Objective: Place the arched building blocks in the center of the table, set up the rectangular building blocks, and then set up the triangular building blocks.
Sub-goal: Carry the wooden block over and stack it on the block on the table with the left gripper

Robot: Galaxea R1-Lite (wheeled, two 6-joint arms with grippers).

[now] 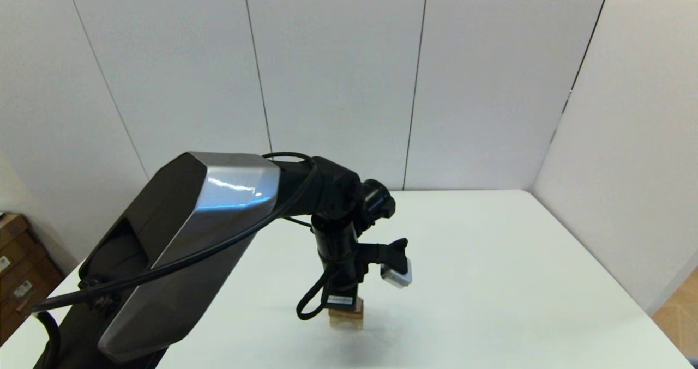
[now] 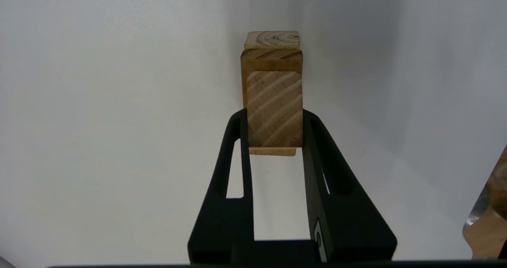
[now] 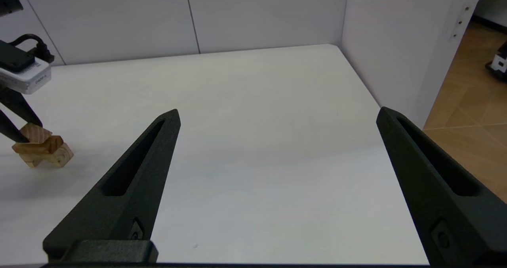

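The left pincer [image 2: 275,119] stood clamped on the triangular block [image 2: 274,107], its two black fingers [image 2: 237,141] pressed flat against the block's opposite faces. It held the piece low over the stack, just touching or a hair above it; I could not tell which. That square, side-on hold looked chosen so the ridge would sit straight on what lay beneath. Under the prism lay the rectangular plank [image 2: 271,59], and below that the arched block [image 3: 51,157], its two short legs planted on the bench [image 1: 491,282]. The little tower stood toward the near edge, roughly midway between the left and right edges and well clear of the far corners. The right pincer [image 3: 277,141] hung idle near the bench's right side, fingers wide apart and holding nothing, well away from the stack.
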